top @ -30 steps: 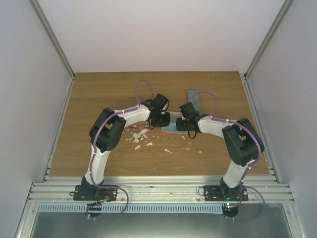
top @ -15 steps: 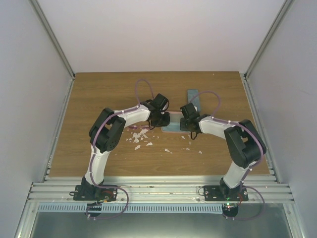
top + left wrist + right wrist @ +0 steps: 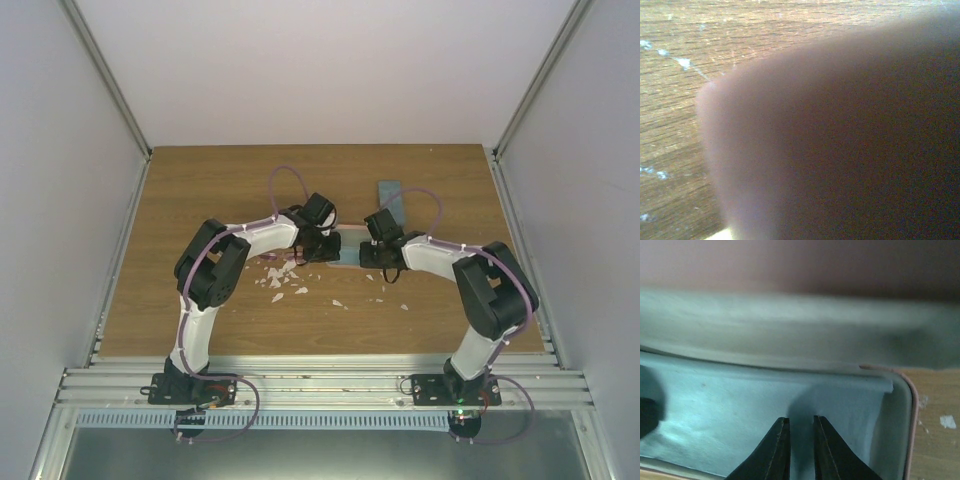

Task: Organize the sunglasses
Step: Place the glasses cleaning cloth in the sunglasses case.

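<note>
Since a second ago, from above, my left gripper slid slightly towards my bases beside the pink case; its jaws I cannot tell. On left wrist, a blurred pink wall and some table top. On right wrist, right gripper nearly closed on nothing inside the case lining. Sunglasses are not visible; pushing blind may tip the case.

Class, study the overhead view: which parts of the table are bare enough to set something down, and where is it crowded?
Bare: the far strip of table by the back wall, and the left side. Crowded: the centre, where both pincers meet over the open case, with white scraps just in front.
</note>
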You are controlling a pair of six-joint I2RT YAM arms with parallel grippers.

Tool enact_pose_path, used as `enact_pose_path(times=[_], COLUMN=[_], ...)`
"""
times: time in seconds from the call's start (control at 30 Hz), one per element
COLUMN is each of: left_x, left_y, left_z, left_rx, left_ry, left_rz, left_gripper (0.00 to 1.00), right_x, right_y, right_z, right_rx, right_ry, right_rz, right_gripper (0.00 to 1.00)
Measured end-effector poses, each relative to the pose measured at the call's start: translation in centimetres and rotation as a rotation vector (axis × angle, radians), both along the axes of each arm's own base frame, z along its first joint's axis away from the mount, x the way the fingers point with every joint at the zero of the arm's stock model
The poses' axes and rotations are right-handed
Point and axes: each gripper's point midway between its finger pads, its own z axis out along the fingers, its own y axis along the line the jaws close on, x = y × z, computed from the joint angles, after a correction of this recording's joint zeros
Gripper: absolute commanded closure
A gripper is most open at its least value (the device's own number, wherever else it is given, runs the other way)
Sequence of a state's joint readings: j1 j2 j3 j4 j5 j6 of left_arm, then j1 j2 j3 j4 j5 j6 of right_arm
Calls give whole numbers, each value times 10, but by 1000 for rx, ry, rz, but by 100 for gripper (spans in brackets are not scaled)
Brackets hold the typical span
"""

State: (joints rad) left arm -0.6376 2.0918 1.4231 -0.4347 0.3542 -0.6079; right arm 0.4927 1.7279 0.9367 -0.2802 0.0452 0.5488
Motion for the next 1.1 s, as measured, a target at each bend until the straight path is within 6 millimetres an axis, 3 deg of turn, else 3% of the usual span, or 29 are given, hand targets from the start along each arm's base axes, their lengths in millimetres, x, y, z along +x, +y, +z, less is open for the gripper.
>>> enact_pose_path(times=[0.23, 0.37, 0.57, 0.7, 0.83, 0.9, 0.93, 0.97, 1.1], left_x=[3, 3, 2, 1, 10, 18, 18, 26, 37], left_y=[6, 9, 12, 15, 21, 33, 38, 55, 112], left_z=[-3, -3, -1, 8, 42, 66, 66, 88, 111], left_rx=[36, 56, 71, 73, 41, 24, 29, 8, 19], left_ry=[-21, -32, -31, -40, -103, -156, -159, -199, -251], left_rz=[13, 12, 12, 12, 38, 72, 80, 124, 247], left_gripper=[95, 95, 94, 85, 65, 58, 53, 51, 51], right_x=[-4, -11, -17, -17, -13, -13, -13, -13, -15], right_y=[-9, -30, -45, -44, -36, -33, -32, -31, -26], right_z=[-6, -6, 11, 30, 54, 63, 67, 69, 74], right_rx=[-29, -112, -172, -157, -97, -72, -62, -53, -25], right_ry=[6, 10, -11, -44, -95, -111, -119, -122, -124], right_rz=[-36, -86, -109, -91, -72, -66, -63, -60, -46], right_gripper=[85, 85, 76, 65, 61, 59, 58, 58, 58])
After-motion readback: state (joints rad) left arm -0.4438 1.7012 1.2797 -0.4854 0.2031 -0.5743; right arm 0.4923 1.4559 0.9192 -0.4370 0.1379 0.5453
